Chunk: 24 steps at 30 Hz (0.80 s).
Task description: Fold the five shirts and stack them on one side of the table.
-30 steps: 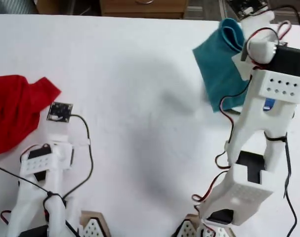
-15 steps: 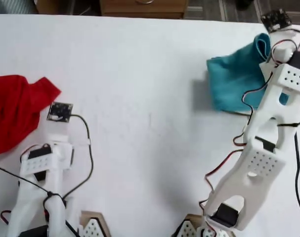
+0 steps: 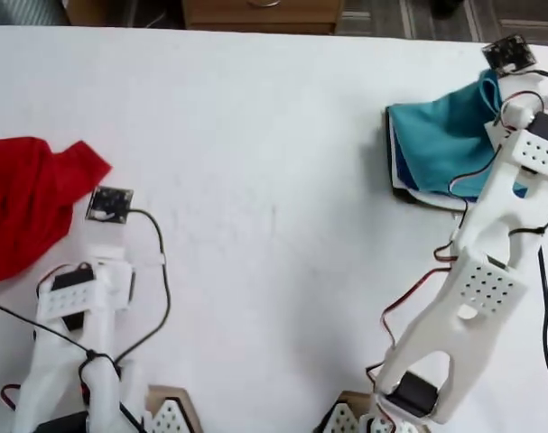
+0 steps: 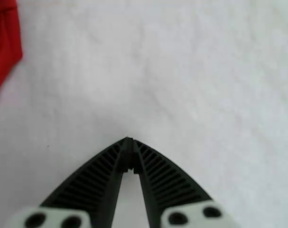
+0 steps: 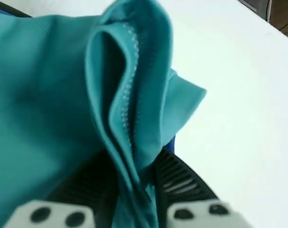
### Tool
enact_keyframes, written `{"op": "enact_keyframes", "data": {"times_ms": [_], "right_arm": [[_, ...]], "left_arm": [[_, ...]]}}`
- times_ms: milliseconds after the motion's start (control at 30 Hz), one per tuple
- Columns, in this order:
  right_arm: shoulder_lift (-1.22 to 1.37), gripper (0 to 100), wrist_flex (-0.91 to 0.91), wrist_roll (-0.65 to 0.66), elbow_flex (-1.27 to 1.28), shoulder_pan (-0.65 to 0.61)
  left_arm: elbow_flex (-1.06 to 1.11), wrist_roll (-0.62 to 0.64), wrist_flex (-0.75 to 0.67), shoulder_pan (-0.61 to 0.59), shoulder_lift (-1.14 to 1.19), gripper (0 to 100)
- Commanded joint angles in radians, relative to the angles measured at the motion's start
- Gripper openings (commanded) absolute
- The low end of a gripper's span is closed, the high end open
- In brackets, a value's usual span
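High view: white table (image 3: 274,135) bore a crumpled red shirt (image 3: 25,203) at its left edge, unfolded, probably next in line. Teal shirt (image 3: 441,135) lay on the folded stack (image 3: 398,180) at the table's far right corner, seemingly being placed. Right gripper (image 5: 134,185) pinched a teal fold. Left gripper (image 4: 128,145) was closed and empty above the table's near left.
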Motion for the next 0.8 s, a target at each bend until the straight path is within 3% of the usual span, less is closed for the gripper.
{"op": "enact_keyframes", "data": {"times_ms": [0, 200, 300, 467, 567, 633, 767], "right_arm": [[-0.010, 5.5, 0.015, 0.011, -0.032, 0.013], [-0.018, 20.2, 0.045, 0.008, -0.041, 0.015], [-0.030, 18.4, 0.021, -0.037, -0.092, 0.019], [-0.033, 17.6, 0.019, -0.334, -0.281, 0.027], [-0.033, 13.9, 0.021, -0.448, -0.368, 0.008], [-0.030, 1.2, 0.018, -0.457, -0.381, -0.019], [0.044, 1.5, -0.005, -0.457, -0.365, -0.067]], "left_arm": [[-0.007, 0.005, -0.017, -0.005, -0.020, 3], [-0.007, 0.005, -0.017, -0.005, -0.020, 3], [-0.007, 0.005, -0.017, -0.005, -0.020, 3], [-0.007, 0.005, -0.017, -0.005, -0.020, 3], [-0.007, 0.005, -0.017, -0.005, -0.020, 3], [-0.007, 0.005, -0.017, -0.005, -0.020, 3], [-0.007, 0.005, -0.017, -0.005, -0.020, 3]]}}
